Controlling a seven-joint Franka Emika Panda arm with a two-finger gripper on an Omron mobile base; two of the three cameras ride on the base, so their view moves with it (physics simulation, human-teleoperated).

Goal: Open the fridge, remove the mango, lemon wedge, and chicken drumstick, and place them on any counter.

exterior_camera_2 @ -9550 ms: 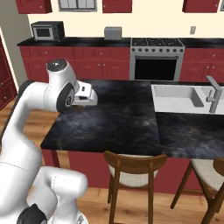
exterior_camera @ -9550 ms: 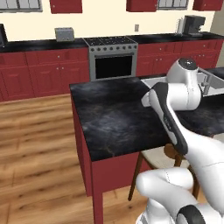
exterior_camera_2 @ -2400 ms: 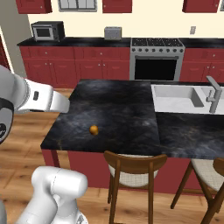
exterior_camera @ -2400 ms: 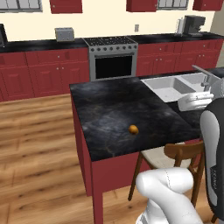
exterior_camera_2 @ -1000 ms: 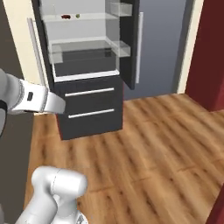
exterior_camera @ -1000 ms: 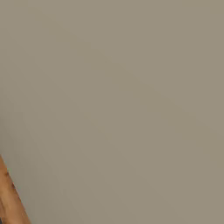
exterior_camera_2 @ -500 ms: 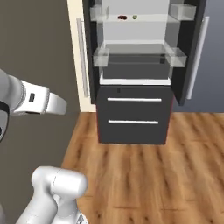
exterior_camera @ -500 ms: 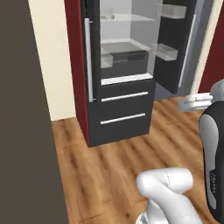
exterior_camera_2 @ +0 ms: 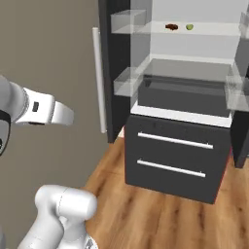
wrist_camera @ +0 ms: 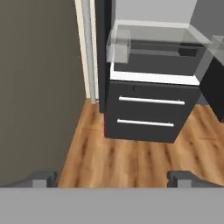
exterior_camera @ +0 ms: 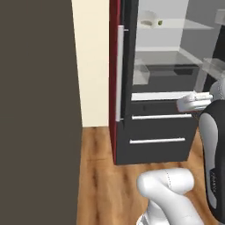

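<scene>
The fridge stands open in front of me, a dark grey body with two lower drawers and clear shelves. On its top shelf lie the reddish-brown chicken drumstick and, just to its right, the small yellow-green lemon wedge; the lemon wedge also shows in the left base view. My gripper hangs well short of the fridge, above the wooden floor, open with nothing between its fingertips. The mango and the counter are out of view.
The left fridge door swings out towards me with its long silver handle, and clear door bins jut from it. A flat grey-brown wall closes off the left side. Wooden floor lies before the drawers.
The whole picture has shifted as the base moved, bringing the open fridge closer and more to the right. The gripper has stayed open.
</scene>
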